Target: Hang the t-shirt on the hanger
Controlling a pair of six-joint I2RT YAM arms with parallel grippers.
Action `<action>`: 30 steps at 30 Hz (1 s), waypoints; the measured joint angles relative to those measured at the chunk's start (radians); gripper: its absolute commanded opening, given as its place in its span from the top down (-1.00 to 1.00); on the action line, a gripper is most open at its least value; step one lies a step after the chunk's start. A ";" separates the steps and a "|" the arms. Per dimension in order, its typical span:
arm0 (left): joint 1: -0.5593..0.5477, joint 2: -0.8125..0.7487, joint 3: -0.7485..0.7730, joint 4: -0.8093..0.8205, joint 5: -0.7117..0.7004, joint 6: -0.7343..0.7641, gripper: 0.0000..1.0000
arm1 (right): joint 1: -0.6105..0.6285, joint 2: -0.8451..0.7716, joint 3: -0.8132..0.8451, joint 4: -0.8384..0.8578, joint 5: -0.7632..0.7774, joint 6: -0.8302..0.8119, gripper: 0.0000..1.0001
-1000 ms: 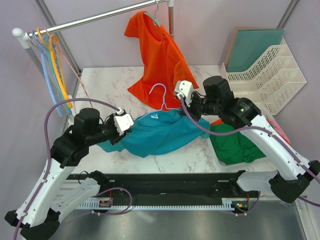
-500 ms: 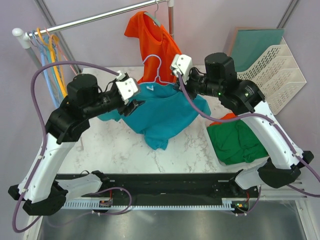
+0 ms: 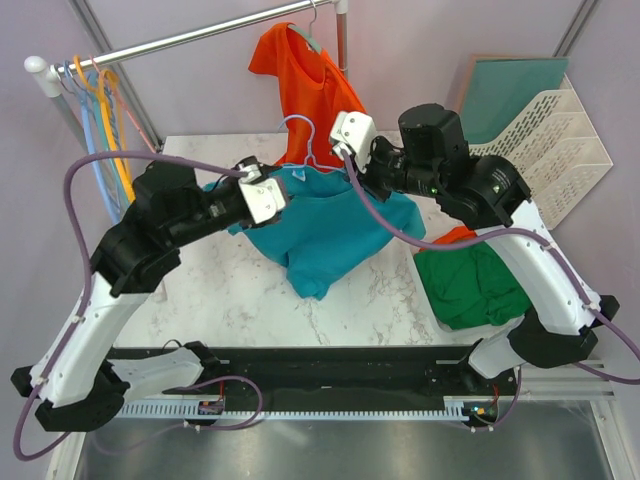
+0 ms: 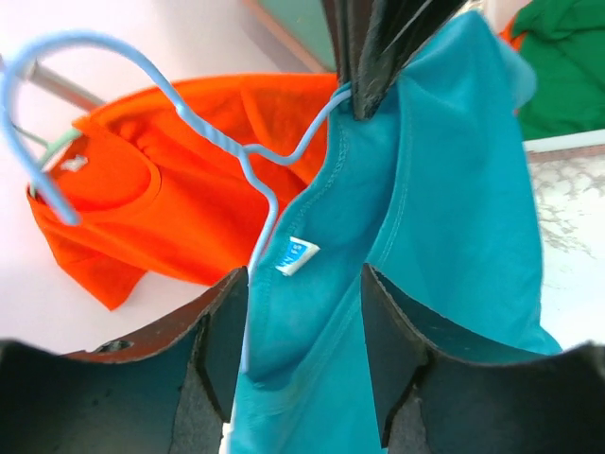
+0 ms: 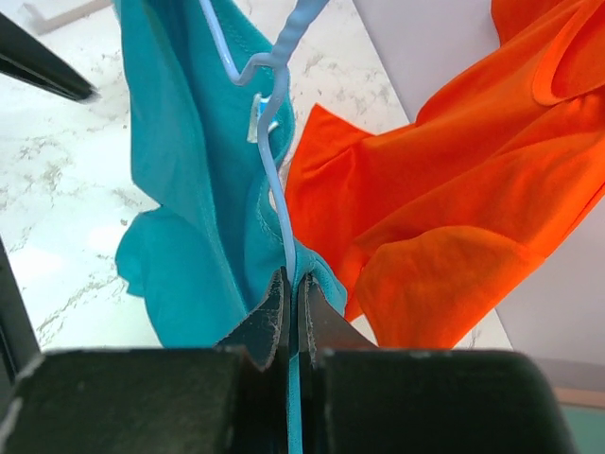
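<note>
The teal-blue t-shirt [image 3: 325,225] hangs in the air above the marble table, between my two grippers. The pale-blue hanger [image 3: 300,135] sticks out of its collar, hook up. My right gripper [image 3: 337,168] is shut on the hanger's wire at the collar edge; the right wrist view shows its fingertips [image 5: 293,279] pinched on the wire [image 5: 274,180] beside the teal cloth [image 5: 180,189]. My left gripper [image 3: 283,198] holds the shirt's other side. In the left wrist view its fingers [image 4: 302,284] stand partly apart with bunched teal cloth [image 4: 444,208] and the hanger wire [image 4: 213,132] between them.
An orange t-shirt [image 3: 310,85] hangs on a rail [image 3: 190,40] just behind the held shirt. Several coloured hangers [image 3: 100,120] hang at the rail's left end. A dark green garment [image 3: 475,285] lies at the right, and a white rack [image 3: 540,150] stands behind it.
Both grippers have risen from the table with the teal t-shirt and hanger, moving back toward the rail. The shirt now hangs free instead of lying on the marble.
</note>
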 measured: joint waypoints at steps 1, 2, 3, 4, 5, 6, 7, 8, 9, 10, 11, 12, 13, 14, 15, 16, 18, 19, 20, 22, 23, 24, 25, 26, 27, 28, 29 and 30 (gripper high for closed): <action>0.000 -0.014 -0.003 -0.005 0.012 0.004 -0.17 | 0.002 -0.001 0.000 -0.010 0.003 0.002 1.00; -0.001 -0.031 -0.004 -0.012 0.027 0.008 -0.16 | 0.002 -0.002 0.000 -0.023 0.005 0.005 1.00; -0.001 -0.049 -0.004 -0.017 0.037 0.014 -0.15 | 0.005 -0.005 -0.001 -0.035 0.010 0.011 1.00; -0.001 -0.067 -0.004 -0.019 0.046 0.021 -0.15 | 0.006 -0.007 -0.001 -0.045 0.013 0.016 1.00; -0.001 -0.084 -0.006 -0.018 0.050 0.032 -0.13 | 0.008 -0.010 -0.002 -0.053 0.016 0.023 1.00; -0.001 -0.100 -0.011 -0.018 0.051 0.044 -0.11 | 0.010 -0.013 -0.002 -0.060 0.018 0.029 1.00; -0.001 -0.109 -0.015 -0.020 0.052 0.052 -0.10 | 0.012 -0.018 -0.005 -0.063 0.018 0.032 1.00; -0.001 -0.117 -0.019 -0.021 0.053 0.062 -0.05 | 0.013 -0.025 -0.012 -0.065 0.018 0.037 1.00; -0.001 -0.123 -0.019 -0.020 0.053 0.071 -0.02 | 0.015 -0.033 -0.019 -0.068 0.017 0.041 1.00; -0.001 -0.124 -0.019 -0.019 0.053 0.079 0.00 | 0.018 -0.039 -0.023 -0.073 0.015 0.046 1.00; -0.001 -0.122 -0.020 -0.018 0.052 0.088 0.03 | 0.019 -0.043 -0.026 -0.077 0.011 0.050 1.00; -0.001 -0.116 -0.023 -0.017 0.050 0.099 0.03 | 0.021 -0.045 -0.028 -0.080 0.008 0.053 1.00; -0.002 -0.109 -0.027 -0.012 0.044 0.110 0.03 | 0.023 -0.046 -0.028 -0.082 0.005 0.056 1.00; -0.006 -0.102 -0.033 -0.008 0.037 0.121 0.03 | 0.025 -0.046 -0.028 -0.083 0.000 0.058 1.00; -0.013 -0.094 -0.044 0.000 0.025 0.135 0.02 | 0.028 -0.046 -0.028 -0.085 -0.003 0.061 1.00; -0.019 -0.089 -0.054 0.003 0.017 0.150 0.00 | 0.031 -0.045 -0.028 -0.088 -0.006 0.064 1.00; -0.035 -0.067 -0.070 0.008 -0.002 0.175 -0.02 | 0.037 -0.045 -0.028 -0.091 -0.009 0.069 1.00; -0.039 -0.058 -0.075 0.008 -0.007 0.182 -0.02 | 0.039 -0.045 -0.028 -0.092 -0.010 0.072 1.00; -0.043 -0.050 -0.079 0.008 -0.011 0.189 -0.02 | 0.039 -0.045 -0.028 -0.092 -0.011 0.074 1.00; -0.052 -0.037 -0.080 0.009 -0.026 0.200 0.00 | 0.045 -0.039 -0.022 -0.093 -0.012 0.079 1.00; -0.055 -0.034 -0.080 0.011 -0.034 0.204 0.04 | 0.047 -0.035 -0.018 -0.093 -0.012 0.080 1.00; -0.058 -0.032 -0.080 0.012 -0.046 0.210 0.07 | 0.051 -0.031 -0.012 -0.093 -0.012 0.080 1.00; -0.062 -0.029 -0.080 0.014 -0.063 0.215 0.13 | 0.056 -0.026 -0.005 -0.093 -0.013 0.081 1.00; -0.063 -0.025 -0.080 0.018 -0.081 0.220 0.27 | 0.061 -0.023 0.000 -0.092 -0.013 0.082 1.00; -0.065 -0.021 -0.080 0.024 -0.098 0.224 0.33 | 0.066 -0.022 0.003 -0.093 -0.014 0.083 1.00; -0.066 -0.016 -0.080 0.031 -0.117 0.229 0.53 | 0.070 -0.022 0.005 -0.092 -0.016 0.084 1.00; -0.066 -0.013 -0.080 0.036 -0.132 0.231 0.62 | 0.072 -0.022 0.006 -0.093 -0.016 0.088 1.00; -0.066 -0.012 -0.080 0.037 -0.140 0.232 0.70 | 0.074 -0.023 0.006 -0.092 -0.016 0.093 0.95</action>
